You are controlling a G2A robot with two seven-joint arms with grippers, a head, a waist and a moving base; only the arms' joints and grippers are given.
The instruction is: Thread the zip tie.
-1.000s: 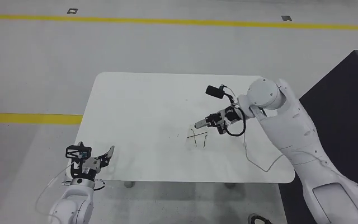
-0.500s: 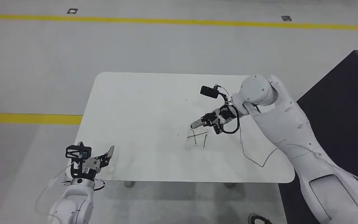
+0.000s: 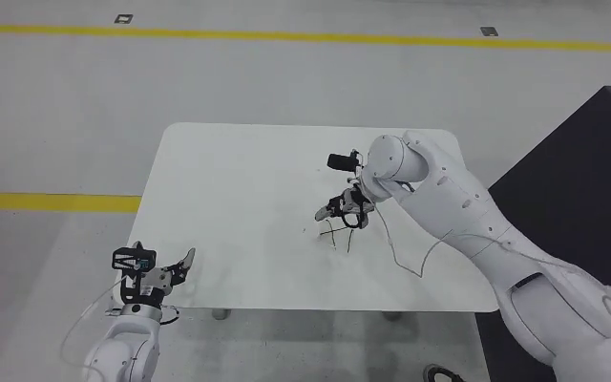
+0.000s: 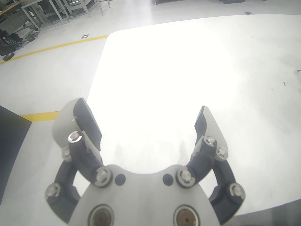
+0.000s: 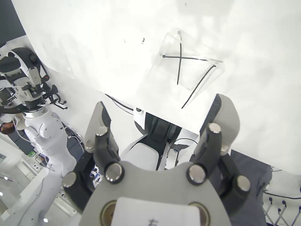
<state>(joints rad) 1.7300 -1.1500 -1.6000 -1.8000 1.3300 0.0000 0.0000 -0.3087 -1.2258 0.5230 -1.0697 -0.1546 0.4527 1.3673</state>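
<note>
Three thin black zip ties lie on the white table [image 3: 239,181], right of its middle. Two are crossed [image 5: 180,58] [image 3: 334,230] and a third zip tie [image 5: 199,83] [image 3: 349,242] lies beside them. In the right wrist view they rest on a clear plastic sheet [image 5: 169,43]. My right gripper [image 3: 329,210] [image 5: 160,105] hangs open well above the ties, holding nothing. Open and holding nothing as well, my left gripper [image 3: 178,265] [image 4: 141,109] sits at the table's front left corner, far from the ties.
Small dark specks [image 4: 284,83] mark the tabletop. Yellow floor lines [image 3: 286,36] run behind the table and to its left. My left arm shows at the table's edge in the right wrist view.
My right arm has shifted a little to the left and its gripper has come down a little over the zip ties. The left arm has not moved.
</note>
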